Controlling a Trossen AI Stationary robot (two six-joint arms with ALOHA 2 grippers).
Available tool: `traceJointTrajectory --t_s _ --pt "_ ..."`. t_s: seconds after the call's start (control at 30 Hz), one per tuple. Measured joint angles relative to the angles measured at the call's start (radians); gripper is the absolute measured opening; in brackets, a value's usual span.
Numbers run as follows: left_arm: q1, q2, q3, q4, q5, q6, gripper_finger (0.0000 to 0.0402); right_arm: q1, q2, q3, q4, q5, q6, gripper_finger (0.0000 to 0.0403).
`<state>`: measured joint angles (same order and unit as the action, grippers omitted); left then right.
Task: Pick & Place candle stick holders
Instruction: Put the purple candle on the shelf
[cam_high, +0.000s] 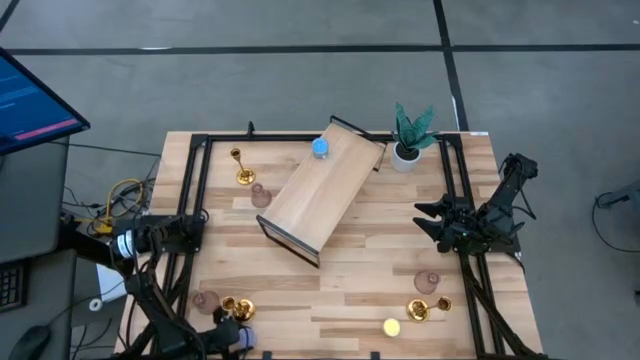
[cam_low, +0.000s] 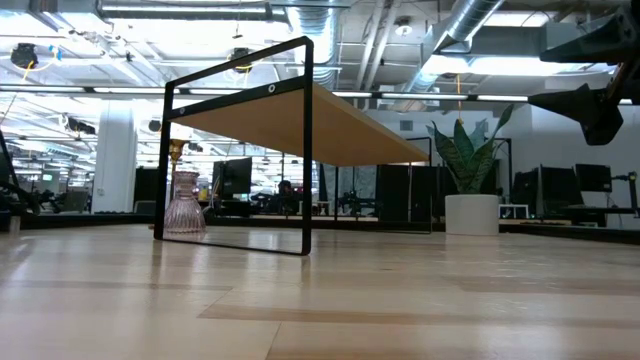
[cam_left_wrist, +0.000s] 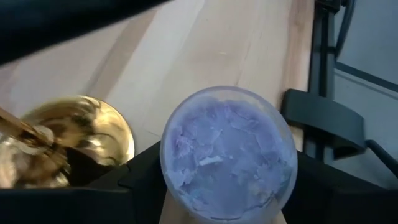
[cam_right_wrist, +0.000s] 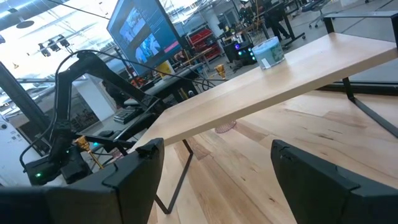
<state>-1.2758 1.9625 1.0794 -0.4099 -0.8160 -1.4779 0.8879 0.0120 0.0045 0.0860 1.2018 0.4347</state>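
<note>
1. The left gripper (cam_high: 238, 338) is at the table's near-left corner, down over a small round violet holder (cam_left_wrist: 227, 158). Its dark fingers (cam_left_wrist: 140, 177) stand either side of the holder, spread about as wide as the holder. Whether they already press on it, I cannot tell.
2. To do this step well, I judge the fingers should sit level on both sides of the violet holder's round wall, close evenly, then lift straight up.
3. A gold holder (cam_left_wrist: 62, 146) stands just beside the violet one, nearly touching a finger. It is the main thing in the way; a sideways move could knock it over.
4. A pink holder (cam_high: 206, 300) sits near the same corner, a little farther along the left edge.
5. The right gripper (cam_high: 432, 222) waits above the table's right side, fingers apart and empty, pointing toward the shelf.
6. A wooden shelf (cam_high: 322, 190) on a black frame stands slantwise mid-table. A blue holder (cam_high: 320, 148) sits on its far end.
7. Behind the shelf on the left, a gold holder (cam_high: 242, 167) and a pink holder (cam_high: 261, 195) stand near each other.
8. At the near right, a pink holder (cam_high: 427, 282), a gold holder (cam_high: 425, 309) and a yellow holder (cam_high: 392, 327) cluster together.
9. A potted plant (cam_high: 409, 135) stands at the far-right corner, well apart from the left arm.
</note>
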Motion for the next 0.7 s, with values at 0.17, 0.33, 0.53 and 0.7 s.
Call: traceJointTrajectory --t_s 0.17,0.33,0.53,0.7 --pt "-0.002 -0.001 0.054 0.000 0.006 0.024 0.0232 0.000 0.000 0.000 0.000 0.000 0.000 0.0286" --pt "-0.002 -0.055 0.104 0.006 -0.005 0.105 0.0241 0.000 0.000 0.000 0.000 0.000 0.000 0.0286" --pt "-0.002 -0.197 0.115 0.009 -0.049 0.199 0.0237 0.000 0.000 0.000 0.000 0.000 0.000 0.0286" --pt "-0.002 -0.358 0.115 0.071 -0.085 0.316 0.0241 0.000 0.000 0.000 0.000 0.000 0.000 0.0286"
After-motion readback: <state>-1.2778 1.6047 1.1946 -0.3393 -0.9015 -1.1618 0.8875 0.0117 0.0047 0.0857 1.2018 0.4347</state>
